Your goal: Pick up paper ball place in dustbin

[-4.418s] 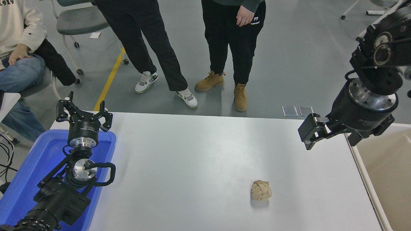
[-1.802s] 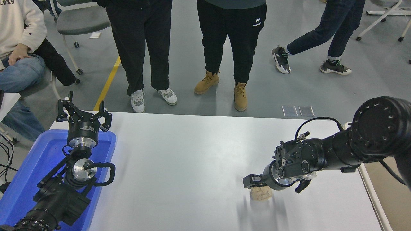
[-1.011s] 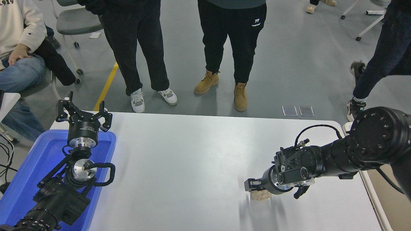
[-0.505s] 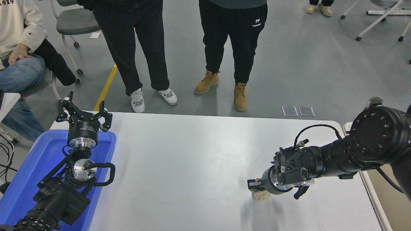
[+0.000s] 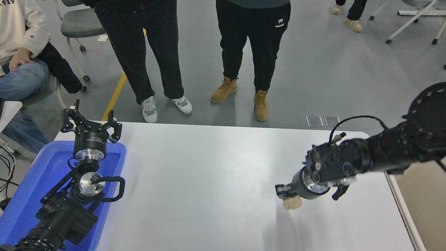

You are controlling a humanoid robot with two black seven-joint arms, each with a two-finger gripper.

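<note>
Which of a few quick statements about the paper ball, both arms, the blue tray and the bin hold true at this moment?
1. The right gripper is shut on the paper ball. True.
2. The paper ball already lies in the dustbin. False: it is in the right gripper over the white table, left of the dustbin.
3. The left gripper is parked at the far end of the blue tray, its fingers open and empty. True.
4. The blue tray sits at the table's right edge. False: it is at the left; the dustbin is on the right.
</note>
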